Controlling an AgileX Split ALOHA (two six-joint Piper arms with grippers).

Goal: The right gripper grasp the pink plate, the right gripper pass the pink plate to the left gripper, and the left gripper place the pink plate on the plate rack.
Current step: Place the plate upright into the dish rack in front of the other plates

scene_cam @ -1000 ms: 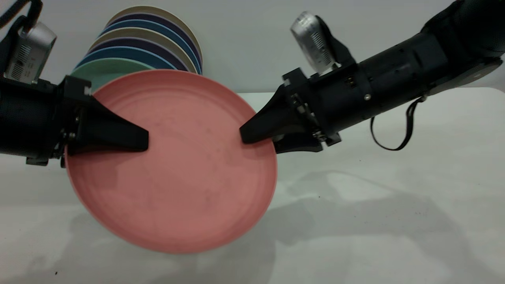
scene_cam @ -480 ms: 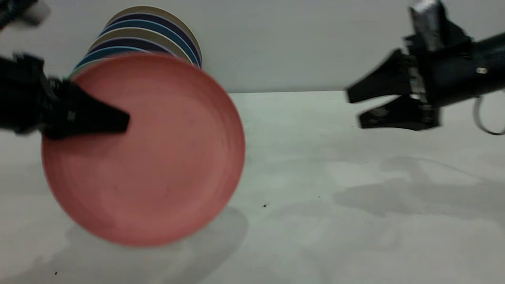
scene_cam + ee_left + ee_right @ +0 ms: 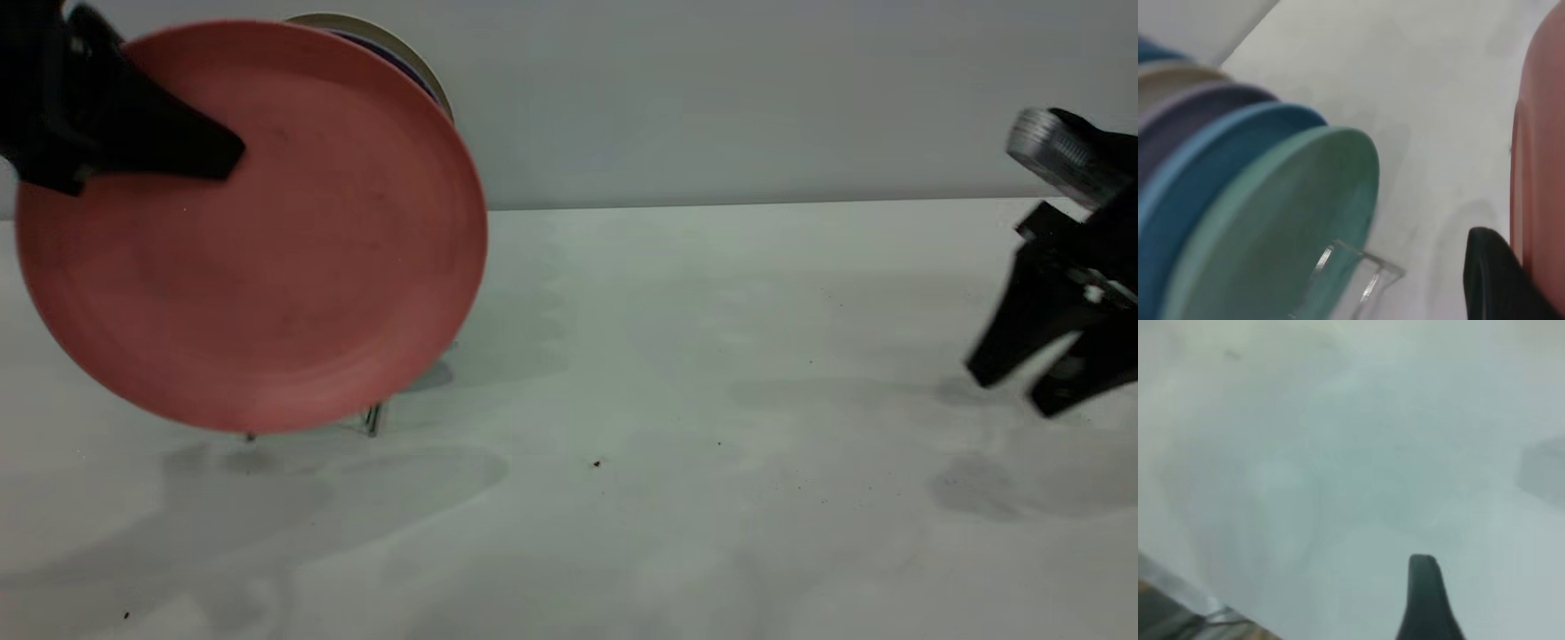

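Observation:
The pink plate (image 3: 267, 249) hangs upright and tilted in the air at the far left, in front of the plates in the plate rack. My left gripper (image 3: 233, 153) is shut on its upper left rim, with one finger across its face. In the left wrist view the pink plate's edge (image 3: 1541, 167) runs next to one black finger (image 3: 1491, 283), above the rack's wire loop (image 3: 1361, 273). Only the rack's wire feet (image 3: 372, 418) show below the plate in the exterior view. My right gripper (image 3: 1011, 394) is open and empty at the far right, just above the table.
Several plates stand in the rack behind the pink plate. A cream one (image 3: 391, 40) peeks out at the back, and a teal-green one (image 3: 1271, 227) is nearest the empty loop. The white table (image 3: 676, 373) spans between the arms. The right wrist view shows table, one finger (image 3: 1425, 600) and some clutter past the table's edge.
The right gripper let go of the pink plate and drew back to the right and down. The left gripper lifted the plate up and left, toward the rack.

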